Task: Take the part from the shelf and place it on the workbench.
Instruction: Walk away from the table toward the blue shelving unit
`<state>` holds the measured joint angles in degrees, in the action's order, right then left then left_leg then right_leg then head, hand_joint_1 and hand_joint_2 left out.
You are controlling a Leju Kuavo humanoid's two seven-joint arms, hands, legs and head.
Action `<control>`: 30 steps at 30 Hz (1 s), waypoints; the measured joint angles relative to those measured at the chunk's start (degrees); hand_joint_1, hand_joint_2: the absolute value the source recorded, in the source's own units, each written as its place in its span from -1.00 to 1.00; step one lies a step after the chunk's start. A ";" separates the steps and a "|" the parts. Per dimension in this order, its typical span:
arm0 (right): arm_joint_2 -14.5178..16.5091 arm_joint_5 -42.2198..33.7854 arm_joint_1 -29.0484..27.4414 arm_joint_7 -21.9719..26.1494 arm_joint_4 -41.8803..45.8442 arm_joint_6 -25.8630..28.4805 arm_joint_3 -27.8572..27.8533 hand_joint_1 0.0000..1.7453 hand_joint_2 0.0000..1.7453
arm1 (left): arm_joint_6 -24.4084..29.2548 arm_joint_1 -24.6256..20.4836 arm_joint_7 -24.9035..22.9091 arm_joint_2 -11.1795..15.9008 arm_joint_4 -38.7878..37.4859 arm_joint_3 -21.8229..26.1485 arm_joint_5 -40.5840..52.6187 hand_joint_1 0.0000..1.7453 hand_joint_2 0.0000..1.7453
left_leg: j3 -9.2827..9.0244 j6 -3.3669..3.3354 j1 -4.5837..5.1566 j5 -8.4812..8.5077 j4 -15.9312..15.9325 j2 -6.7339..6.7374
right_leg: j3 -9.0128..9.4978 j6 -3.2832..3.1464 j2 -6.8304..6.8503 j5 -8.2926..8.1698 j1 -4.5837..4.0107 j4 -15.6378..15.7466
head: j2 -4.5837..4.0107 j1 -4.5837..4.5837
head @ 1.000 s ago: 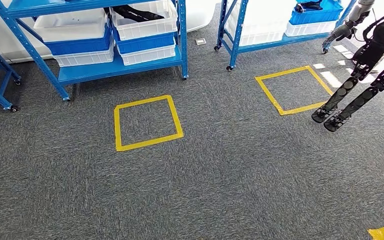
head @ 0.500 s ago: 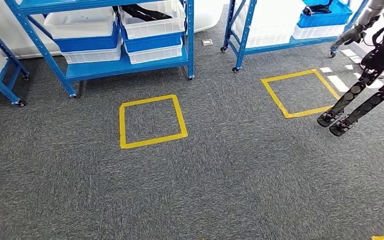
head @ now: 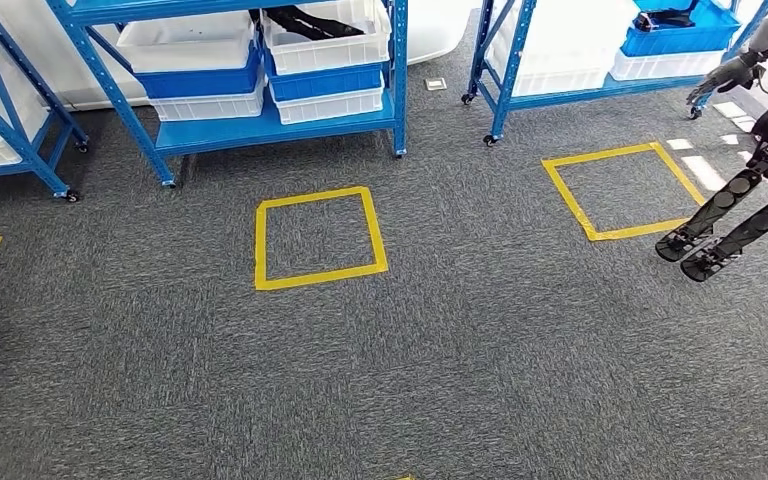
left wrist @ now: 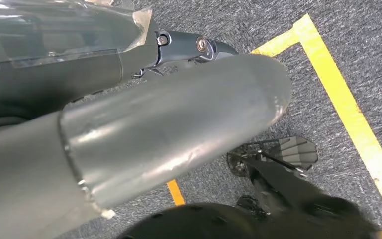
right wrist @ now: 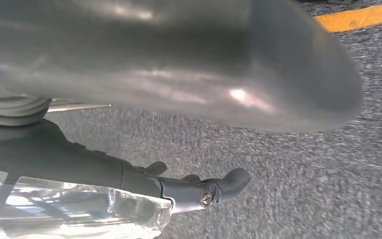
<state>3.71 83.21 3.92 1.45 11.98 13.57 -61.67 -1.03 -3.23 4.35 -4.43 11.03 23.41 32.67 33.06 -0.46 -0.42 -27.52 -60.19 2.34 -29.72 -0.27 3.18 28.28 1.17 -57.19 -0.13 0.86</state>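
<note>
Shelves (head: 280, 125) number three, blue, holding stacked white and blue bins, a dark part (head: 305, 22) half-hidden in one top bin; my left hand (left wrist: 179, 129) and right hand (right wrist: 199, 191) too blocked to tell.

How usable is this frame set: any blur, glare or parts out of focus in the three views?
Head view: evenly lit and sharp, the blue shelf and yellow floor square crisp, with bright patches on the floor at far right. Left wrist view: the left hand looms soft and close, carpet sharper. Right wrist view: the carpet is smeared, and glare spots sit on the right hand.
</note>
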 joint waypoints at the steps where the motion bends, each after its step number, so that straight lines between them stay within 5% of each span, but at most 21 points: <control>1: 0.01 0.06 0.05 0.01 0.00 -0.01 0.09 -1.00 -1.00 | 0.01 -0.11 0.00 0.02 0.00 0.00 0.02 -1.00 -1.00 | -0.95 -0.30 0.18 0.49 2.06 0.55 | 0.02 0.22 0.28 0.06 -0.16 0.00 | 0.00 -0.01; 4: 0.03 0.20 0.10 0.14 0.00 -0.06 0.25 -1.00 -1.00 | 0.02 -0.22 0.00 0.05 -0.01 0.01 0.16 -1.00 -1.00 | -1.11 -1.32 0.47 0.89 3.13 -0.40 | 0.17 1.30 1.15 0.12 -0.33 0.27 | 0.00 -0.05; 6: -0.03 0.24 0.11 0.27 0.00 -0.10 0.31 -1.00 -1.00 | 0.03 -0.21 0.00 0.00 -0.01 0.03 0.19 -1.00 -1.00 | -1.38 -2.12 0.29 1.63 3.96 -1.38 | -0.48 1.65 -0.11 1.26 -0.31 -1.36 | 0.00 -0.24; 9: -0.06 0.26 -0.05 0.35 0.00 -0.22 0.32 -1.00 -1.00 | 0.04 -0.33 0.00 -0.02 -0.01 0.06 0.19 -1.00 -1.00 | -1.14 -2.80 0.37 2.22 4.26 -3.04 | -5.47 1.00 -2.51 6.23 -0.24 -11.88 | 0.00 -0.49; 11: -0.08 0.26 -0.19 0.37 0.00 -0.22 0.31 -1.00 -1.00 | 0.05 -0.29 -0.01 -0.01 -0.01 0.08 0.19 -1.00 -1.00 | -0.95 -2.90 0.52 2.33 4.18 -4.40 | -7.51 1.29 -2.82 7.24 -0.27 -16.01 | 0.00 -0.51; 12: -0.12 0.26 -0.22 0.40 0.00 -0.22 0.31 -1.00 -1.00 | 0.05 -0.23 -0.01 -0.01 -0.01 0.10 0.20 -1.00 -1.00 | -0.92 -2.89 0.56 2.35 4.09 -5.12 | -6.83 1.71 -2.96 6.26 -0.29 -14.63 | 0.00 -0.52; 15: -0.25 0.25 -0.15 0.52 0.00 -0.23 0.31 -1.00 -1.00 | 0.05 -0.16 -0.02 -0.09 -0.01 0.16 0.23 -1.00 -1.00 | -0.76 -2.56 0.72 2.27 3.53 -7.15 | -1.46 2.41 -5.04 1.53 -0.25 -3.16 | 0.00 -0.55; 17: -0.28 0.25 -0.02 0.54 0.00 -0.24 0.31 -1.00 -1.00 | 0.05 -0.15 -0.02 -0.14 -0.01 0.21 0.23 -1.00 -1.00 | -0.46 -2.00 0.87 2.15 3.17 -8.12 | -0.11 1.86 -5.93 0.41 -0.39 0.26 | 0.00 -0.51; 19: -0.22 0.26 0.13 0.56 0.00 -0.27 0.33 -1.00 -1.00 | 0.05 -0.01 -0.02 -0.07 -0.01 0.32 0.23 -1.00 -1.00 | -0.22 -1.41 0.80 2.14 3.04 -8.90 | 0.15 1.09 -4.97 0.22 -0.31 0.36 | 0.00 -0.50; 21: -0.13 0.34 0.25 0.58 0.01 -0.31 0.38 -1.00 -1.00 | 0.07 0.17 -0.03 -0.01 -0.01 0.44 0.23 -1.00 -1.00 | 0.70 -0.82 0.74 0.90 1.24 -7.49 | 0.55 0.23 -3.92 -0.07 0.16 0.59 | 0.00 -0.27; 24: -0.14 0.45 0.07 0.58 0.00 -0.34 0.44 -1.00 -1.00 | 0.09 0.07 -0.04 -0.02 -0.01 0.51 0.23 -1.00 -1.00 | 5.54 0.27 0.23 -4.43 -8.58 -3.53 | 0.60 -0.51 -2.00 -0.18 0.26 0.70 | 0.00 0.47; 26: -0.15 0.51 -0.06 0.58 0.00 -0.39 0.45 -1.00 -1.00 | 0.10 0.12 -0.05 -0.04 -0.01 0.55 0.23 -1.00 -1.00 | 8.06 0.91 -0.38 -5.66 -13.29 -2.66 | 0.55 -0.50 -0.66 -0.08 0.23 0.68 | 0.00 0.49; 28: -0.09 0.52 -0.05 0.58 0.00 -0.47 0.48 -1.00 -1.00 | 0.14 0.21 -0.07 -0.02 -0.01 0.65 0.24 -1.00 -1.00 | 6.33 1.30 -0.85 -2.90 -9.74 -1.90 | 0.64 -0.26 0.46 0.13 0.40 0.67 | 0.00 0.50; 30: -0.05 0.36 -0.04 0.54 0.00 -0.60 0.49 -1.00 -1.00 | 0.25 0.03 -0.07 0.00 -0.01 0.78 0.28 -1.00 -1.00 | 1.99 1.34 -0.95 0.44 -1.84 0.31 | 0.90 0.34 1.44 0.52 0.33 0.63 | 0.00 0.57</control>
<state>3.66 83.57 3.88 1.99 11.98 12.97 -61.18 -0.78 -3.19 4.28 -4.43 11.02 24.19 32.95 35.05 0.89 -1.37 -27.08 -62.03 2.64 -28.81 0.07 4.62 28.80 1.50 -56.56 -0.13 1.43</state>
